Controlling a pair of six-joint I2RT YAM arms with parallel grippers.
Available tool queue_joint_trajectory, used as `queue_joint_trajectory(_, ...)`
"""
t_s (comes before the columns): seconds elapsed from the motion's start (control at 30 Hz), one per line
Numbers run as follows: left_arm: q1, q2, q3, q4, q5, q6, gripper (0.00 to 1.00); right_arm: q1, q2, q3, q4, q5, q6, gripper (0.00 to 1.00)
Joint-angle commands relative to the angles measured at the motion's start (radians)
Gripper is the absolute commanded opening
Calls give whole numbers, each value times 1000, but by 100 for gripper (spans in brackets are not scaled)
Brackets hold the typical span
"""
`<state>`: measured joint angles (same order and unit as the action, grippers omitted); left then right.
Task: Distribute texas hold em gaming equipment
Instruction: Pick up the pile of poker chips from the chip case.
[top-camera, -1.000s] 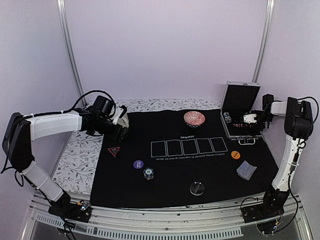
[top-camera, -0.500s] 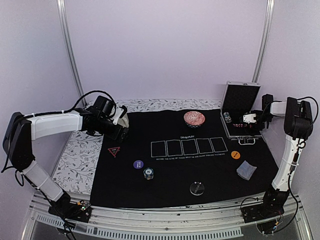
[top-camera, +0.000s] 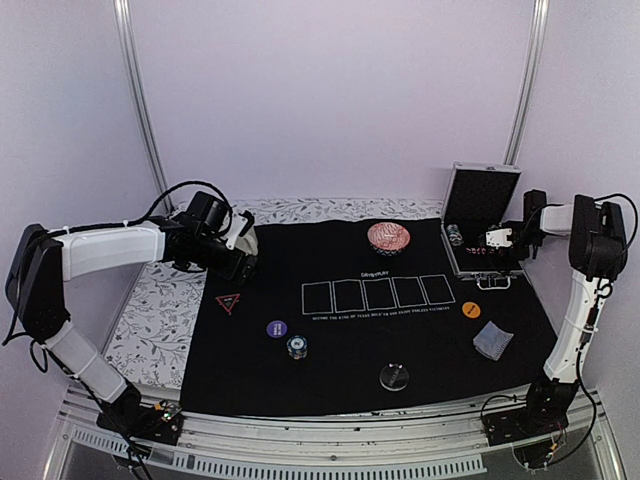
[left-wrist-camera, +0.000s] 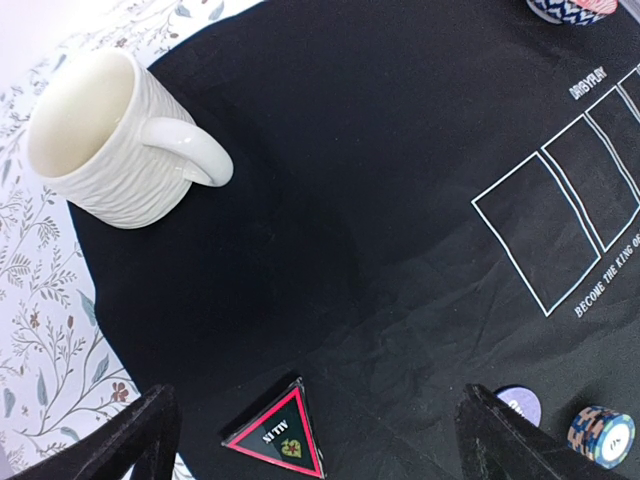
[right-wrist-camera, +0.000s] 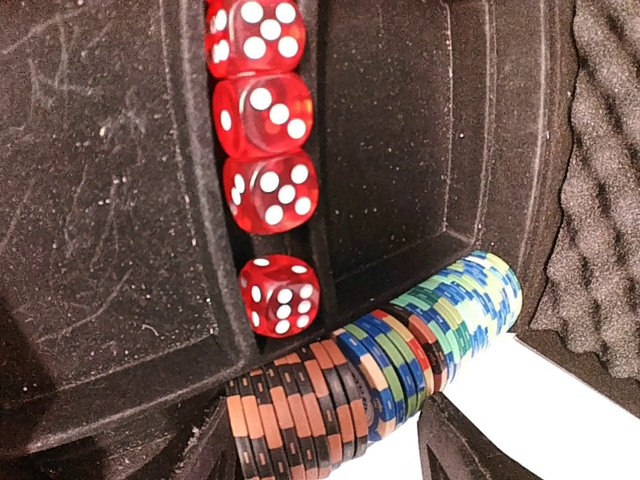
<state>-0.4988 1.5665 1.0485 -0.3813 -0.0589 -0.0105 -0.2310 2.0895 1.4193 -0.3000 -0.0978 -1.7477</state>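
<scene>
Things on my feeds that are no part of the deal.
On the overhead feed I see a black felt mat (top-camera: 350, 345) printed with five white card outlines in a row. It lies over a white floral-patterned cloth (top-camera: 150, 320), which shows along the mat's left and far edges. A cream ribbed ceramic mug (left-wrist-camera: 95, 140) stands upright at the mat's far-left corner, its handle turned towards the outlines. A red patterned round bowl (top-camera: 388, 236) sits near the mat's far edge, just beyond the outlines. A silver hard case (top-camera: 481, 197) stands open at the mat's far-right corner, its lid upright and lined with dark foam. Behind everything a pale lilac wall (top-camera: 330, 90) rises between two metal poles (top-camera: 138, 100).
</scene>
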Motion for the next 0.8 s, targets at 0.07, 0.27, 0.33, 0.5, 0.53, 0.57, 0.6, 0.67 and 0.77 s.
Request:
queue_joint_trajectory(0.07,13,7,24,-16,16,6,98,-4,5,-61,-149,47,-4,62)
queue_joint_trajectory(0.27,14,6,27,-18,19,6,98,-11,-43,-91,-131,44,-22,62)
queue_joint_trajectory(0.33,14,6,27,-19,21,5,98,-10,-49,-96,-130,37,-29,62)
queue_joint_trajectory(0.5,14,6,28,-21,19,5,98,-7,-13,-69,-117,32,-42,62)
queue_joint_trajectory(0.53,14,6,27,-21,17,5,98,-7,-3,-62,-113,29,-33,62)
queue_joint_trajectory(0.57,14,6,27,-21,16,6,98,-7,4,-57,-110,30,-31,62)
queue_joint_trajectory(0.6,14,7,27,-21,15,5,98,-7,10,-53,-105,32,-29,62)
queue_joint_trajectory(0.67,13,10,27,-21,15,5,98,-6,23,-48,-92,37,-39,62)
queue_joint_trajectory(0.77,14,16,28,-21,16,6,98,-2,50,-29,-93,40,-52,62)
